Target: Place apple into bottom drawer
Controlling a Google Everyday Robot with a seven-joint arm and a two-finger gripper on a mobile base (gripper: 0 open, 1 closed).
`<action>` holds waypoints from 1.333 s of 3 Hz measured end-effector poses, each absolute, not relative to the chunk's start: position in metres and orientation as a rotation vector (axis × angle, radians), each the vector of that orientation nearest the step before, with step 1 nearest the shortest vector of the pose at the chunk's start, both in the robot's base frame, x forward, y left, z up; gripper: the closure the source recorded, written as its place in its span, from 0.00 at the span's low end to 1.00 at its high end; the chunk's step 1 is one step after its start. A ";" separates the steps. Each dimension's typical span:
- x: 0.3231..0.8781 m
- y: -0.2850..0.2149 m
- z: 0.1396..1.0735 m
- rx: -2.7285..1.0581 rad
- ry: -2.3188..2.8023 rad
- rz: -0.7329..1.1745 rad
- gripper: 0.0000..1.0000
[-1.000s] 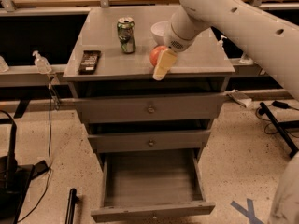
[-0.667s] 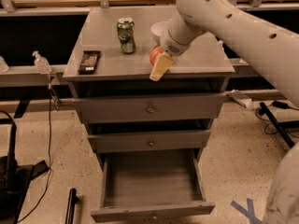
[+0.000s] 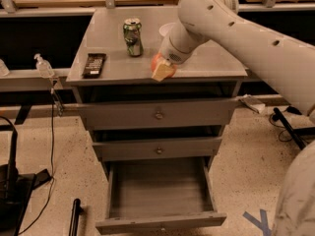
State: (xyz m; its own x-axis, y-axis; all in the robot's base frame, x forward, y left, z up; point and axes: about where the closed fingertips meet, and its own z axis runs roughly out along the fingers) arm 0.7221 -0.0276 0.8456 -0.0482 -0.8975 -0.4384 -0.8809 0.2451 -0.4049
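The red-orange apple (image 3: 155, 61) sits on the grey cabinet's top near its front edge, mostly covered by my gripper (image 3: 163, 72), which reaches down onto it from the right. The gripper's tan tip hangs just over the front edge of the top. The bottom drawer (image 3: 160, 219) is pulled open below, and nothing shows inside it. The two upper drawers are shut.
A green can (image 3: 132, 36) stands left of the apple. A black remote (image 3: 93, 65) lies at the top's left edge. A white bowl (image 3: 166, 29) shows partly behind my arm. A spray bottle (image 3: 43, 66) stands on the rail at the left, and cables lie on the floor.
My gripper has shifted a little to the left and lower, and now covers more of the apple. The apple has shifted slightly left and toward the front; the can and drawers have not moved.
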 end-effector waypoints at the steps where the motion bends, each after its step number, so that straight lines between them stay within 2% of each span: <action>1: 0.715 -0.032 0.841 -1.601 1.921 -0.021 0.86; 2: 0.713 -0.032 0.844 -1.596 1.913 -0.017 1.00; 4: 0.668 -0.039 0.950 -1.428 1.549 0.107 1.00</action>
State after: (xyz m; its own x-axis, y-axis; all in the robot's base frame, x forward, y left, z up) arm 0.6678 -0.0390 0.9499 0.1802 -0.7085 -0.6824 -0.7955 0.3031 -0.5247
